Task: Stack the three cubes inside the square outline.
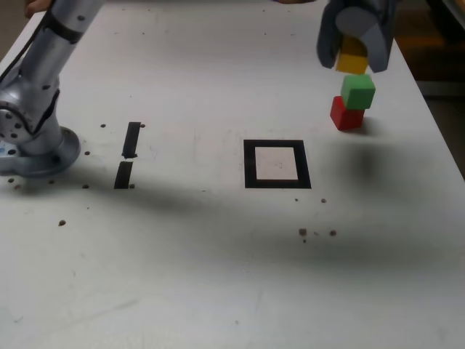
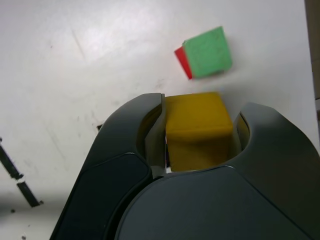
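The fingers [image 2: 150,135] grip the yellow cube [image 1: 353,59] in the air above the green cube [image 1: 358,91], stacked on the red cube [image 1: 344,116].

Silver arm, dark gripper
Silver-grey arm [image 1: 43,65] with black cable, round flanged base [image 1: 43,153]; gripper [image 2: 200,145] with dark grey, smoothly curved shells.

Looked like a robotics lab bench, not a home.

We saw a bare white table [image 1: 218,291], scuffed and speckled w/ dark spots, the arm's silver base [image 1: 40,149] sitting directly on it at the exterior view's left. Black tape marked it up: a square outline [image 1: 277,164] and two short strips [image 1: 128,155]. Plain colour test blocks, e.g. the green cube [image 1: 358,91], were the only props. Surroundings mostly out of frame.
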Motion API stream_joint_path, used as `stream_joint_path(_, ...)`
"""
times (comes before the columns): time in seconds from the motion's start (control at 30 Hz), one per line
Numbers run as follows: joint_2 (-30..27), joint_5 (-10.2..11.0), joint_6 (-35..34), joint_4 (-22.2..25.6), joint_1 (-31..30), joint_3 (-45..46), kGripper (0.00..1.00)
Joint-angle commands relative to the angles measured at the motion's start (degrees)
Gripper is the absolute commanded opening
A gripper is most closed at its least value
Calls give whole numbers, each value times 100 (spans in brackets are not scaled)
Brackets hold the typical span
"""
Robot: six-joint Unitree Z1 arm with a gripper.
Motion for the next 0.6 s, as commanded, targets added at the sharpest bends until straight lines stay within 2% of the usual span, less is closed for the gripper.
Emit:
stream_joint_path(0.0,-334,9,-159,73,-165,243,14)
stream_joint_path(0.1,-684,-13,-553,68,-499,845,13)
stream_joint_path(0.27,-821,-189,-1182,-29,-940,1663,13)
stream_joint_path(0.33,-789,-368,-1375,-174,-1053,1966,13)
stream_joint_path(0.47,-735,-856,-1641,-673,-1171,2652,13)
stream_joint_path(0.57,-756,-1093,-1742,-1065,-1208,3103,13)
